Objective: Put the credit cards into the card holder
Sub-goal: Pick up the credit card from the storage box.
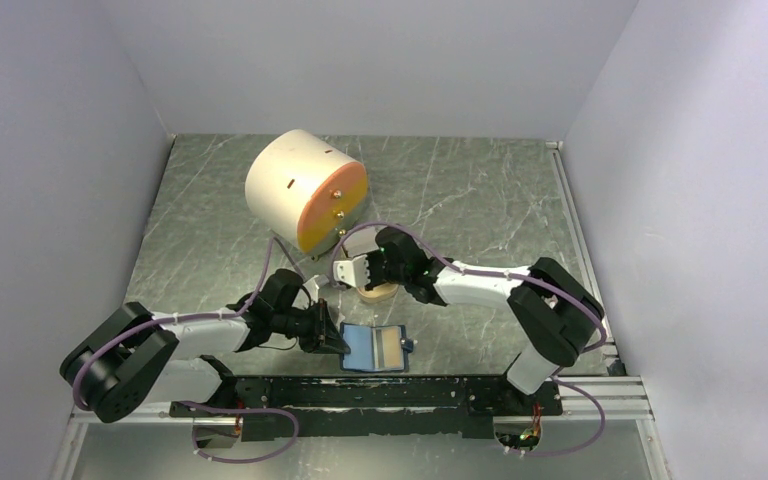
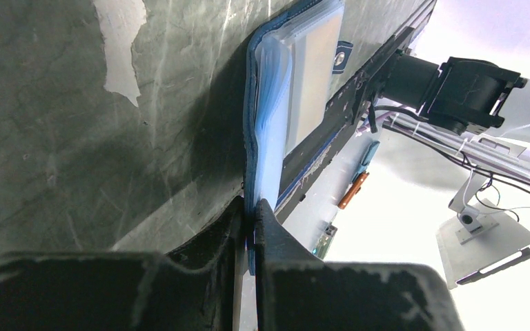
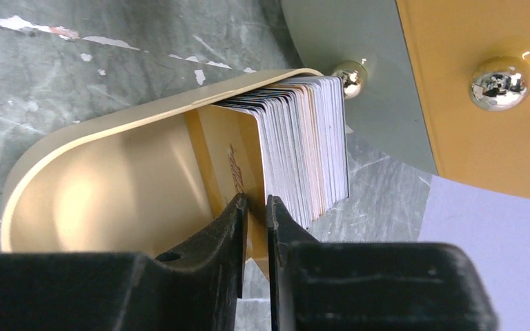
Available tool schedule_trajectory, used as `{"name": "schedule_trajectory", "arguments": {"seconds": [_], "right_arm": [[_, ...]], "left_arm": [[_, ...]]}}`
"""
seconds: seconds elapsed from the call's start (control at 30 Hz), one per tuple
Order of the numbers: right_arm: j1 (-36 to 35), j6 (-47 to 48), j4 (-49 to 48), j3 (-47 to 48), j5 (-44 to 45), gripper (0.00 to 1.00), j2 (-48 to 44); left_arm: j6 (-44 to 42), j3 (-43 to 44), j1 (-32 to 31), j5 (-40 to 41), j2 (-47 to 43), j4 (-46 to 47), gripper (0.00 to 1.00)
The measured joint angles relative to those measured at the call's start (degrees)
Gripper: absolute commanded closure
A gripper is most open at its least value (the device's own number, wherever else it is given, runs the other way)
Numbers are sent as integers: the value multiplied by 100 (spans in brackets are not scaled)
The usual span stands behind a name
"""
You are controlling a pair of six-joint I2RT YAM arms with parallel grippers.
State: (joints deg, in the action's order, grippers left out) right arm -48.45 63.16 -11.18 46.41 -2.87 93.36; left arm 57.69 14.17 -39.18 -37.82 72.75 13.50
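Observation:
The card holder [image 1: 373, 347] lies open near the table's front edge, blue inside with a tan pocket strip. My left gripper [image 1: 335, 340] is shut on its left edge; in the left wrist view the fingertips [image 2: 250, 205] pinch the blue cover [image 2: 269, 103]. The credit cards [image 3: 310, 138] stand on edge as a stack in a tan oval dish [image 3: 110, 179]. My right gripper [image 3: 257, 200] sits astride the front tan card [image 3: 221, 152], jaws a narrow gap apart. From above, the right gripper [image 1: 345, 272] is over the dish [image 1: 380, 292].
A big cream cylinder [image 1: 300, 185] with an orange face and metal knobs [image 3: 500, 83] stands just behind the dish. The enclosure's walls close in on three sides. The black rail with the arm bases [image 1: 400, 395] runs just in front of the card holder.

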Motion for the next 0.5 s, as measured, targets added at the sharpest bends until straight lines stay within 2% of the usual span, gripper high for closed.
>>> {"name": "schedule_trajectory", "arguments": {"seconds": [0.1,0.27,0.5], "right_arm": [[2,-20,210,24,-133,89,-59],[17,-37,529,120,-295,100,-153],[35,-61,949,170,-496,100,-407]], "left_arm": [[0,0,0,0,-28,-17,88],[-2,0,0,2,-94,-50,89],[-2,0,0,4,-94,-61,89]]}}
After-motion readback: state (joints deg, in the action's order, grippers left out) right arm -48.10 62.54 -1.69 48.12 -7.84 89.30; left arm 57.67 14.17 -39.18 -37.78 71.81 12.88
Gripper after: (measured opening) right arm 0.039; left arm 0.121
